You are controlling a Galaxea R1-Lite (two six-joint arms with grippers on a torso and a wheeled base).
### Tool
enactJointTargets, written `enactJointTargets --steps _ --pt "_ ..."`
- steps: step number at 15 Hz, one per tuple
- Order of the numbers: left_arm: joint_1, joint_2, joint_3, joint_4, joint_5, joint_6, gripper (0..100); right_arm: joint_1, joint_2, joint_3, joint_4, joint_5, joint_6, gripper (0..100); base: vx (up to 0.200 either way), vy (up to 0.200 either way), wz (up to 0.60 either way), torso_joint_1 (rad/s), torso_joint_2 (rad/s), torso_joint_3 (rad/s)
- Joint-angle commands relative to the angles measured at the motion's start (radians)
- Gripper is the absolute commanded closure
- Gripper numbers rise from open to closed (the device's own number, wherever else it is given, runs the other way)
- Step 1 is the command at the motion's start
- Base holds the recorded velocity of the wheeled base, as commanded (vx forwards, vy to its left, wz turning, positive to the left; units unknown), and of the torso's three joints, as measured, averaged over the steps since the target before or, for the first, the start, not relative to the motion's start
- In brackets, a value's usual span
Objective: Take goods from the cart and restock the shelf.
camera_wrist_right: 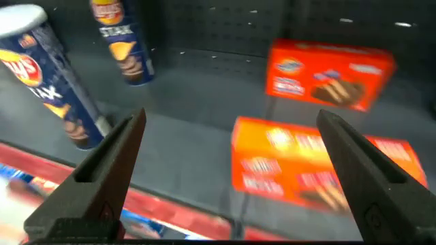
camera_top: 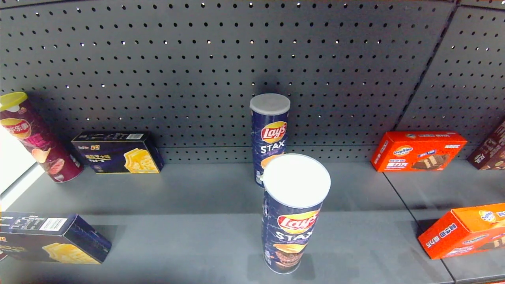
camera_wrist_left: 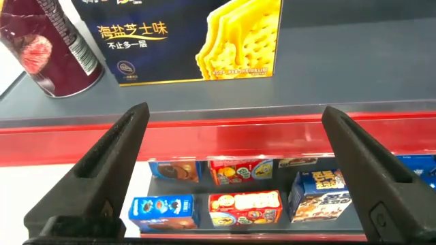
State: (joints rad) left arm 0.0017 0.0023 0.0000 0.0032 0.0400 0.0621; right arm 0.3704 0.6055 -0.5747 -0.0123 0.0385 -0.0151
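Two dark blue chip cans stand upright mid-shelf: one at the back [camera_top: 270, 138] by the pegboard, one nearer the front [camera_top: 294, 213]. My left gripper [camera_wrist_left: 236, 114] is open and holds nothing. It hovers in front of the shelf's red front edge [camera_wrist_left: 231, 139], facing a dark blue cracker box [camera_wrist_left: 184, 37] and a maroon can [camera_wrist_left: 51, 47]. Open and holding nothing as well, my right gripper [camera_wrist_right: 231, 117] faces the front orange box [camera_wrist_right: 320, 163], with the near blue can [camera_wrist_right: 51, 82] and the far blue can [camera_wrist_right: 122, 41] off to one side.
The grey shelf [camera_top: 197, 197] also holds a maroon can [camera_top: 35, 138], two cracker boxes [camera_top: 118, 152] [camera_top: 51, 238], two orange boxes [camera_top: 418, 151] [camera_top: 465, 230] and a dark box [camera_top: 491, 152]. A lower shelf with several snack packs [camera_wrist_left: 245, 207] lies beneath.
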Motion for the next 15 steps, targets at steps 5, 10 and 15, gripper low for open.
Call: enactJointTargets --steps 5,10,15 --pt "0.000 0.004 0.000 0.001 0.000 -0.001 0 0.124 0.508 -0.149 -0.070 0.067 -0.071 0 0.000 0.000 0.00 0.000 0.00 0.000" --pt "0.000 0.005 0.000 0.001 -0.080 -0.002 0 0.251 0.669 -0.132 -0.098 0.064 -0.071 0 0.000 0.000 0.00 0.000 0.00 0.000" --pt "0.000 0.005 0.000 0.001 -0.080 -0.002 0 0.291 0.749 -0.142 -0.169 0.055 -0.071 0 0.000 0.000 0.00 0.000 0.00 0.000"
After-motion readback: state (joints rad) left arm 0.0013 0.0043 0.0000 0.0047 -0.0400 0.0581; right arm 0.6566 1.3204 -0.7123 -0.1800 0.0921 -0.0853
